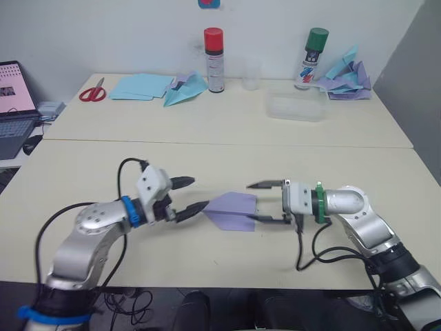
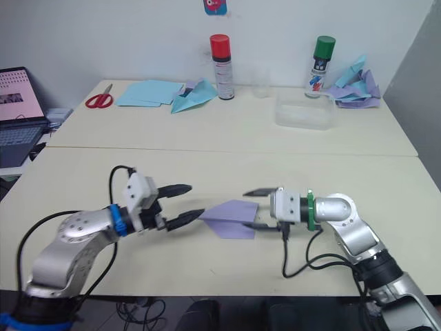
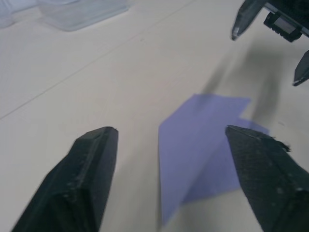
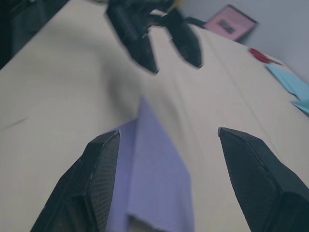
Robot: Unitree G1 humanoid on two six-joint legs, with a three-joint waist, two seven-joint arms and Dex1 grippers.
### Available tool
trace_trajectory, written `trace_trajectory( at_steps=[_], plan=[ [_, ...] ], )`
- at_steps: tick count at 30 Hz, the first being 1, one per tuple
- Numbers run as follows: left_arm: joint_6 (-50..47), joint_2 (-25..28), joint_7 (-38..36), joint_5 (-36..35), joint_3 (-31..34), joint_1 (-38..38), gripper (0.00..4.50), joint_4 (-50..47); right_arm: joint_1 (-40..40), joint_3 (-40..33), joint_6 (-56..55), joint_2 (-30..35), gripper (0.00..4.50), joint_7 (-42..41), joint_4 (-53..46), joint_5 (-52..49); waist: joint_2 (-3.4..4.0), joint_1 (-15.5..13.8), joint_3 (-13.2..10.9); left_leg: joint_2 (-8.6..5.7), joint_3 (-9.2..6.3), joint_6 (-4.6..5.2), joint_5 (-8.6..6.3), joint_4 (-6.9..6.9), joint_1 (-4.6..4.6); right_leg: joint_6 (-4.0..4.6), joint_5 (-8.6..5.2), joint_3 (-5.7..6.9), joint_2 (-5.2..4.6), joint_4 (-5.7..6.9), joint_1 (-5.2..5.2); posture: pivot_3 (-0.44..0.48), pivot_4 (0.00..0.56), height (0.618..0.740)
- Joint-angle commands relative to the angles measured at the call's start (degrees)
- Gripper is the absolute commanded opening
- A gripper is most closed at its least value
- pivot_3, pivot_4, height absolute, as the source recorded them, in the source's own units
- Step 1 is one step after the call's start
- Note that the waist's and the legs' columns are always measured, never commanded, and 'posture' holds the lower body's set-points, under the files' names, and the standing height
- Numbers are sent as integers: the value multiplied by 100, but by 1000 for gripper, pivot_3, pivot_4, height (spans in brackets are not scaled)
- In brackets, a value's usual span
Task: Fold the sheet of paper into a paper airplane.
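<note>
The lavender-purple sheet of paper (image 1: pixel 233 210) lies flat on the near table, folded into a pointed paper airplane shape with its tip toward my left. My left gripper (image 1: pixel 198 194) is open at that tip, its lower finger hovering above the point. In the left wrist view the paper (image 3: pixel 203 140) lies between the two fingers, nearer one of them. My right gripper (image 1: pixel 251 202) is open at the wide rear end, its lower finger at the paper's rear edge. In the right wrist view the paper (image 4: pixel 154 164) lies between the spread fingers, with the left gripper (image 4: pixel 176 60) beyond it.
On the far table stand a red-capped spray can (image 1: pixel 214 61), a green-capped can (image 1: pixel 313 58) and a clear plastic box (image 1: pixel 296 107). Light blue sheets (image 1: pixel 141 86), a light blue plane (image 1: pixel 185 91), scissors (image 1: pixel 91 93) and a crumpled paper heap (image 1: pixel 348 79) lie there. A laptop (image 1: pixel 14 110) sits at far left.
</note>
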State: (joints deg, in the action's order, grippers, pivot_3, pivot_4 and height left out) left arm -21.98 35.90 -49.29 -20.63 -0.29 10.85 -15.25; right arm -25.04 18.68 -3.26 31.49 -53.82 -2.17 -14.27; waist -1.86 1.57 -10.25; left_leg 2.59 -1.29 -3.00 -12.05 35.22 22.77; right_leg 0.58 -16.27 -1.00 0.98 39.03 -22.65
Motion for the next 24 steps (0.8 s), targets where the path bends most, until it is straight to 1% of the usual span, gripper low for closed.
trace_trajectory(
  at_steps=[1, 8, 9, 13, 16, 19, 21, 24],
  plan=[
    [116, -143, 164, 329, -317, 1, 2424, 179, 151, -283, 628, -188, 3336, 509, -410, 10, 0, 9, 0, 1, -1, 0, 0, -2, 3, 0, 0, 1, 0, -1, -2, 0, 150, 740],
    [93, -197, 100, 574, -754, -340, 197, 150, 530, -483, 1379, -243, 3336, 891, -902, 104, 0, 4, 0, 3, -3, 0, -1, -3, 14, 0, 0, 3, -1, 1, -14, 0, 150, 740],
    [77, -181, 58, 614, -850, -382, 17, 146, 564, -534, 1529, -243, 3336, 924, -939, 61, 0, 4, 0, 2, -3, 0, 0, -3, 13, 0, 0, 3, -1, 1, -13, 0, 150, 740],
    [108, -139, 26, 878, -1126, -451, 17, 337, 632, -724, 2276, -253, 3336, 1018, -1077, -116, 0, 3, 0, 2, -1, 0, 0, 0, 10, -1, 0, 1, -2, 1, -10, 0, 150, 740],
    [175, -140, -9, 944, -1197, -462, 17, 421, 622, -833, 2981, -240, 3336, 960, -1165, -428, 2, 3, 2, 0, -2, 0, 0, 0, -3, -2, 1, 2, -2, 1, 2, 0, 150, 740],
    [247, -147, -16, 997, -1219, -460, 17, 504, 601, -991, 4099, -293, 3336, 911, -1271, -1072, 2, 3, 2, 1, -2, 0, 0, 0, -3, -2, 1, 2, -2, 1, 4, 0, 150, 740],
    [302, -161, 0, 1035, -1206, -452, 17, 567, 499, -1222, 4978, -525, 3336, 1110, -1201, -1602, 2, 3, 2, 2, -3, 0, 0, 0, -3, -2, 1, 1, -2, 1, 6, 0, 150, 740],
    [333, -147, -8, 1047, -1185, -497, 17, 558, 287, -1306, 5842, -772, 3336, 1367, -842, -1836, 3, 8, 3, 2, -3, 0, 0, 0, -6, -2, 1, 1, -2, 2, 7, 0, 150, 740]
  ],
)
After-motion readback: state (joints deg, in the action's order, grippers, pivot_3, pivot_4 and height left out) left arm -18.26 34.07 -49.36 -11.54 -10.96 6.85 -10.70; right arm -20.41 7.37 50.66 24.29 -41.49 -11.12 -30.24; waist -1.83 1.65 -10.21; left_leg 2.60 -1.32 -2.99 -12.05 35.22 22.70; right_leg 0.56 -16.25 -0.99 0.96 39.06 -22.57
